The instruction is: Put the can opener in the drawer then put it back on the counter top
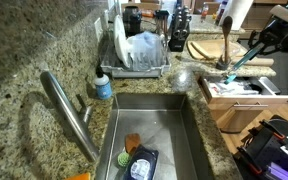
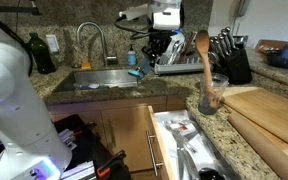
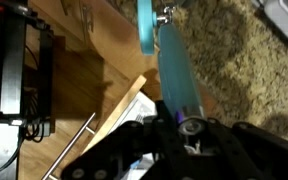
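My gripper (image 3: 179, 128) is shut on the teal handle of the can opener (image 3: 172, 65), whose metal head points away from me in the wrist view. In an exterior view the gripper (image 1: 257, 47) holds the can opener (image 1: 236, 63) tilted in the air above the granite counter top (image 1: 199, 78), beside the open drawer (image 1: 232, 90). In the other exterior view the gripper (image 2: 154, 47) hangs above the counter beside the sink, the teal can opener (image 2: 136, 70) slants down from it, and the open drawer (image 2: 174, 140) with several utensils lies in front.
A steel sink (image 1: 149, 130) with faucet (image 1: 69, 105) and a dish rack (image 1: 139, 52) stand on one side. A wooden spoon in a holder (image 2: 204, 70), a knife block (image 2: 229, 55) and wooden cutting boards (image 2: 264, 110) crowd the counter. My black stand is on the floor (image 1: 279, 150).
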